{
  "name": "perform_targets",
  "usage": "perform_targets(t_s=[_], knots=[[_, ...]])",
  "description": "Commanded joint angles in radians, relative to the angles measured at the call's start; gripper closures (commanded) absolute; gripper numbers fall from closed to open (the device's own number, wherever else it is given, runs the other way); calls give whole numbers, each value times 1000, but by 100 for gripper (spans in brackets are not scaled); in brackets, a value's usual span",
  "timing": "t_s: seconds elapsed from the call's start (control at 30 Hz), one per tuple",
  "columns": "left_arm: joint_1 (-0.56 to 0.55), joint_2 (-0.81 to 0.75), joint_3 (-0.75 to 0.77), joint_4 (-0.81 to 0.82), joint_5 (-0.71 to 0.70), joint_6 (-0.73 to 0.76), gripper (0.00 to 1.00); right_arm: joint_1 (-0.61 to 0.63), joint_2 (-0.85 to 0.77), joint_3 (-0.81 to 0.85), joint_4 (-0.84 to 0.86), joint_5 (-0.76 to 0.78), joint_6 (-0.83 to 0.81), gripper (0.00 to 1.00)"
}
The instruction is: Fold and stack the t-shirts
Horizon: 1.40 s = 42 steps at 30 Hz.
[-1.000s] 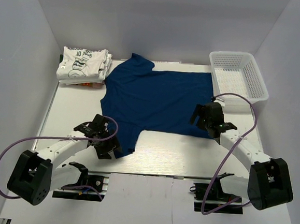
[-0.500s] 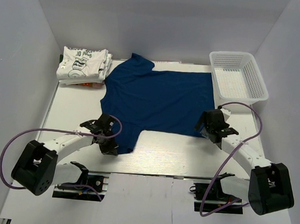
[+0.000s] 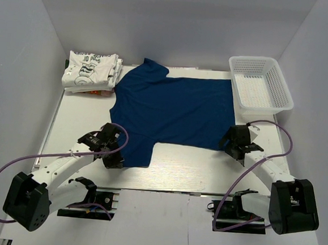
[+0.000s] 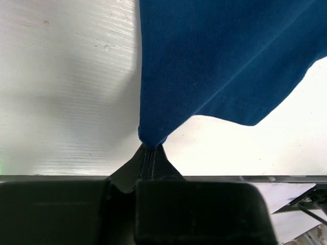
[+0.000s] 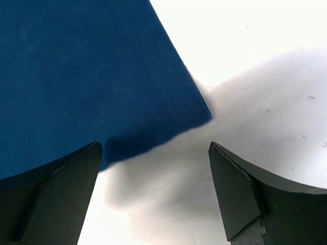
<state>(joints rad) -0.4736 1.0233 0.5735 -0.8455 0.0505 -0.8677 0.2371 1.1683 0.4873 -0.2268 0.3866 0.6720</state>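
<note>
The left gripper (image 4: pixel 149 151) now pinches the sleeve tip of the large navy-blue cloth t-shirt (image 3: pixel 173 109); the right gripper (image 5: pixel 154 148) now hangs lower, beside its hem corner.

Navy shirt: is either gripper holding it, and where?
The left gripper pinches the navy shirt at a corner of its near sleeve. The right gripper is open over the hem corner, holding nothing.
</note>
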Motion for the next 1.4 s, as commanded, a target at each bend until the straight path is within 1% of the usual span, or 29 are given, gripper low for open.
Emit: perform_targets(t_s=[0.0,0.17,0.2,0.23,0.27,0.3,0.33,0.37,0.4,0.43,0.47,0.5,0.53,0.57,0.63,0.67,0.73,0.77,0.9,0.93,1.0,1.03,1.13,1.17,1.23,1.27,1.33,1.37], knots=[[0,-6,37,-20,20,27,100,-18,11,-7,90,-23,37,10],[0,-6,37,25,58,38,100,-38,8,-6,119,-54,38,10],[0,-6,37,40,58,47,100,-41,20,-3,113,-57,35,12],[0,-15,37,57,87,47,100,-48,24,-3,113,-64,38,15],[0,-26,37,57,100,58,100,-48,27,-4,113,-74,38,20],[0,-26,37,57,109,58,100,-53,36,-13,121,-83,38,31],[0,-41,26,57,123,58,100,-53,39,-18,121,-80,35,54],[0,-60,8,57,132,58,100,-55,42,-19,109,-72,38,60],[0,-69,-13,57,149,58,100,-52,45,-23,100,-54,40,64],[0,-78,-64,57,196,58,100,-56,45,-30,69,-45,41,70],[0,-78,-89,57,218,58,100,-56,42,-38,54,-42,41,71],[0,-87,-109,57,235,49,100,-56,30,-39,43,-41,44,77],[0,-88,-121,45,247,49,100,-56,24,-62,21,-51,44,85],[0,-88,-130,33,247,49,100,-56,-11,-68,18,-57,46,100],[0,-97,-110,-1,247,49,100,-53,-47,-101,-8,-86,49,100],[0,-106,-100,-1,247,59,100,-51,-102,-105,-11,-95,41,100],[0,-129,-58,-12,284,76,100,-52,-146,-110,-42,-100,37,100],[0,-156,-46,-12,298,90,100,-48,-203,-105,-64,-106,32,100],[0,-218,-17,74,342,99,100,-45,-272,-99,-78,-146,-6,100],[0,-218,-17,127,342,108,100,-47,-274,-95,-75,-161,-8,100],[0,-203,9,187,342,120,100,-42,-256,-75,-65,-160,-29,100],[0,-190,23,248,342,130,100,-41,-234,-52,-56,-157,-35,100],[0,-144,71,353,304,148,100,-28,-164,0,-19,-153,-57,100],[0,-105,97,406,269,148,100,-27,-148,25,-14,-160,-67,100],[21,-59,123,471,269,157,100,-19,-96,79,-3,-155,-77,100],[21,-8,161,505,221,157,100,-19,-82,132,-3,-146,-83,100],[21,47,212,514,151,157,100,-18,-33,166,-3,-146,-91,100],[21,75,273,478,50,147,100,-19,-24,206,-2,-143,-91,100]])
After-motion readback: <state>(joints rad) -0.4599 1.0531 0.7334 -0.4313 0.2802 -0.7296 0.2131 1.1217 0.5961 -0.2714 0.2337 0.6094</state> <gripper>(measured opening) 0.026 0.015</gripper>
